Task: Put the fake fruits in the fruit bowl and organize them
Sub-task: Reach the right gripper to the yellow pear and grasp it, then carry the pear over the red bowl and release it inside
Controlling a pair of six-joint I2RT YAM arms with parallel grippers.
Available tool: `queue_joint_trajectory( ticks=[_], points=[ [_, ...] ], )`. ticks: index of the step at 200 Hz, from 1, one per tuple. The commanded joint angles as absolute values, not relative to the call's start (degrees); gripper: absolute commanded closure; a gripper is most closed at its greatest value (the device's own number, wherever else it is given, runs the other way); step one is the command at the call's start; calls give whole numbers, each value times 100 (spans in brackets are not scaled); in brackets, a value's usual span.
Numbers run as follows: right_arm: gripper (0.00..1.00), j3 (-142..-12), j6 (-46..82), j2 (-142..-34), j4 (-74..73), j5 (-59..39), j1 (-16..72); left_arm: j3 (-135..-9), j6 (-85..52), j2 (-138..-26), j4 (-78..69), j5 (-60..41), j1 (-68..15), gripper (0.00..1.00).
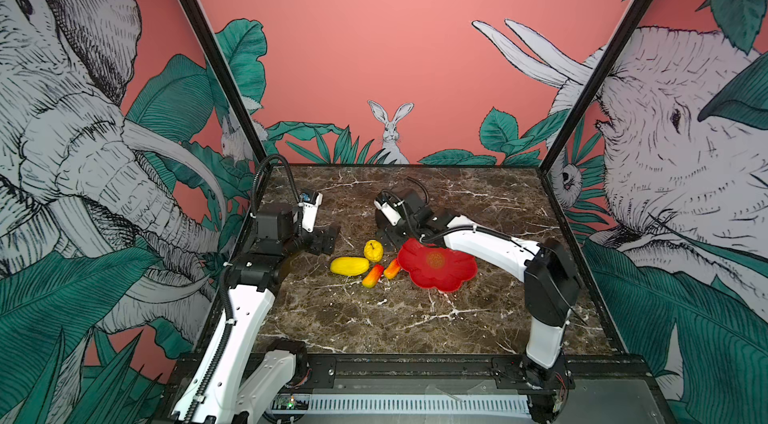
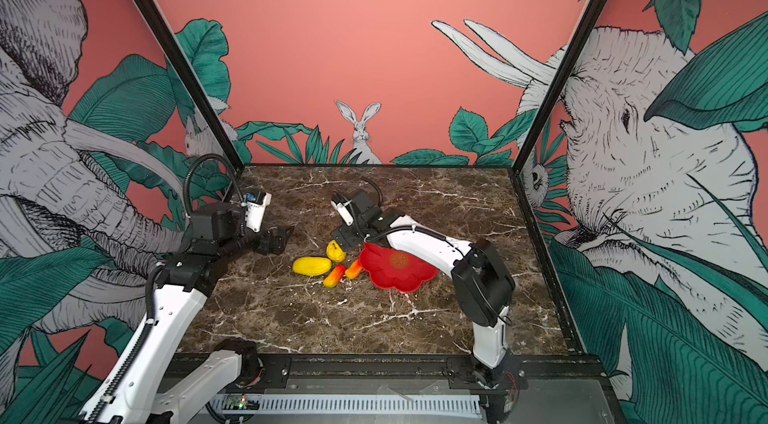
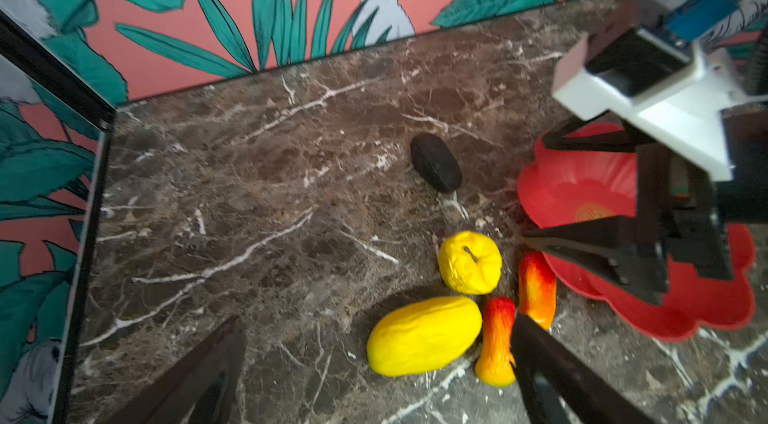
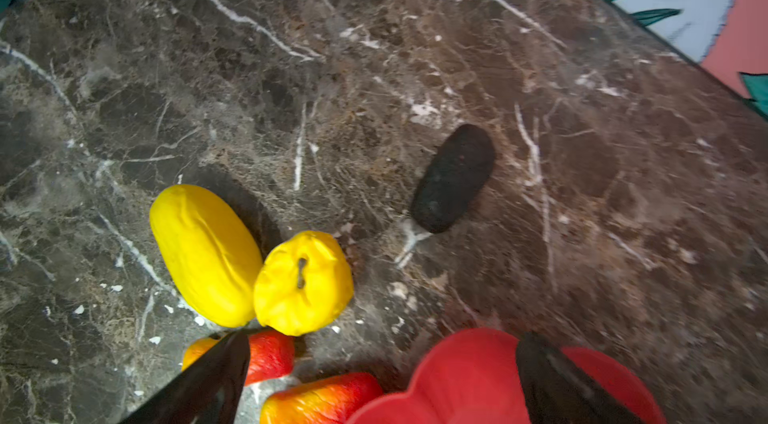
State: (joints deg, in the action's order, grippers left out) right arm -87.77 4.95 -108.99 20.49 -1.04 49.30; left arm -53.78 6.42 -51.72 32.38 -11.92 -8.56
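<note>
Right gripper [image 4: 384, 336]: jaws are held wide apart, empty, over the fruit bowl's [image 1: 463, 276] far-left rim.
Left gripper [image 1: 327, 240]: jaws likewise parted, empty.
Outside the bowl, to its left:
- Round yellow fruit [image 1: 373, 250]: stem upward.
- Yellow oblong [image 1: 349, 266]: laid crosswise.
- Left red-orange fruit [image 1: 372, 276] and right red-orange fruit [image 1: 392, 268]: laid parallel, red ends back-right.
- Dark oblong [image 4: 453, 178]: set apart.
</note>
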Motion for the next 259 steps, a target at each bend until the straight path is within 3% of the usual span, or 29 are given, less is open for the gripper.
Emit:
queue_joint_trajectory(
  ticks=[1,40,95,163,191,259],
  points=[
    [1,-9014,826,-11268,2043,-149,5029,-5352,817,-5133,3480,-1135,-853,0],
    [2,-9202,949,-11806,1925,-266,5062,-5329,833,-5076,3480,-1030,-853,0],
    [16,-9477,1049,-12305,1872,-612,5087,-5327,835,-5087,3478,-959,-853,0],
    [48,-9690,969,-12396,2028,-515,5089,-5318,848,-5067,3456,-940,-853,0],
    [59,-9744,686,-11945,2257,-387,5094,-5323,853,-5056,3455,-941,-854,0],
    [66,-7916,503,-9478,2277,-67,4248,-5325,837,-5019,3448,-1036,-853,0]
  ],
)
